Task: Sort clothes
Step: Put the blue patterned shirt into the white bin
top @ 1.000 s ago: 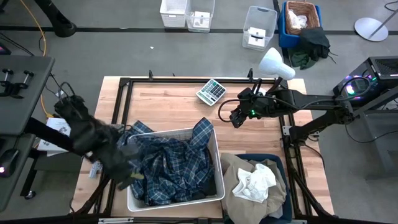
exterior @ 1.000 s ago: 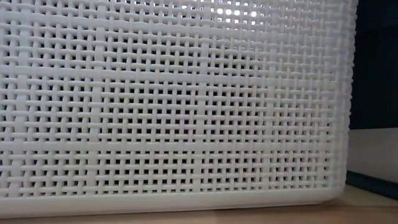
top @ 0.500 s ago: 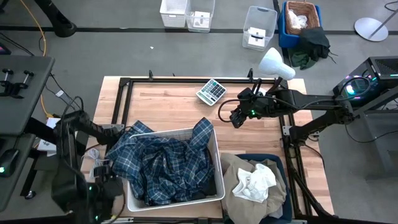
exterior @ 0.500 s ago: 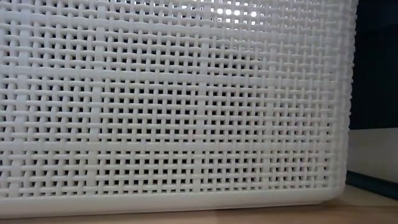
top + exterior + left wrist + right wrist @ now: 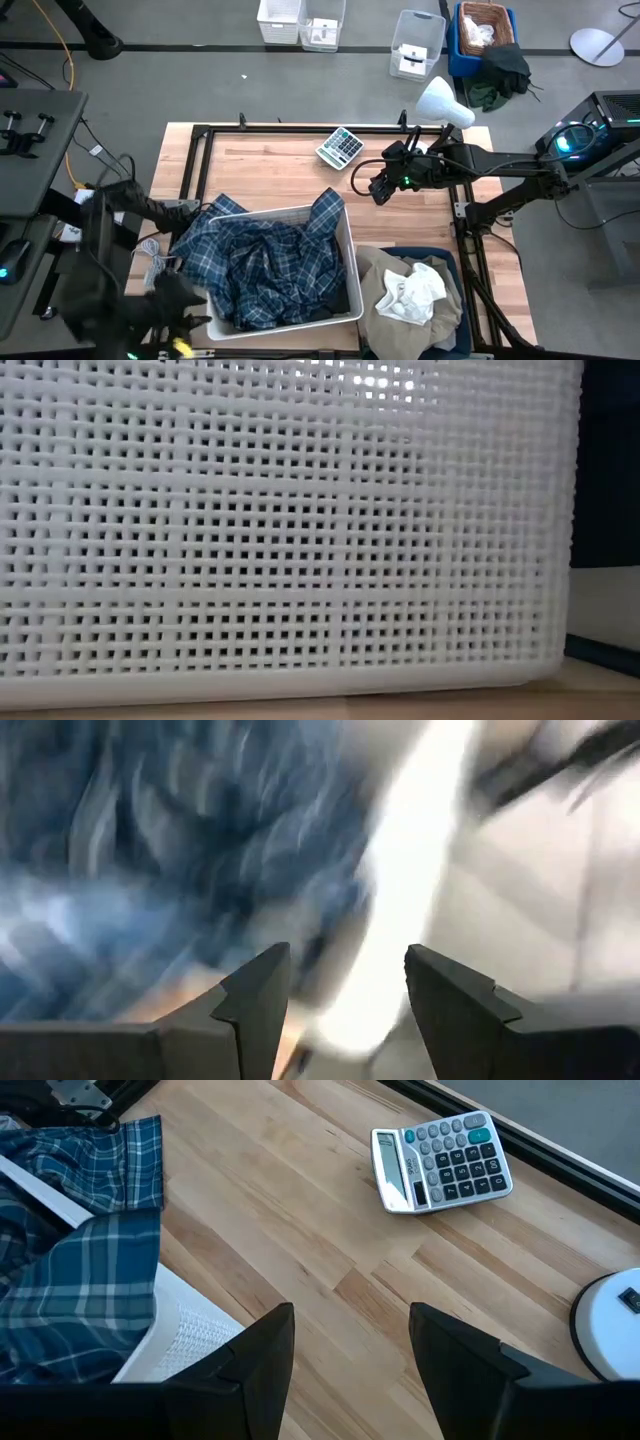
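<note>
Plaid shirt (image 5: 262, 265) lies in the basket (image 5: 350, 262), beside left tool (image 5: 180, 318).

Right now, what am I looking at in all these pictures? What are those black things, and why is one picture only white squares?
The black things are two robot arms at a wooden table. Each ends in a two-finger claw called a gripper.

One camera looks straight down from above. There the left gripper is by the near left corner of the white woven plastic basket, blurred because it is moving. The right gripper hangs over bare wood. Both are open and hold nothing.

A blue-and-white plaid shirt fills the basket and hangs over its rim. Next to it, a crumpled white garment lies on a beige khaki garment in a dark blue bin. A grey calculator lies on the table.

The picture of white squares comes from a low camera pressed close to the basket's wall. The last two come from cameras on the arms' wrists.
</note>
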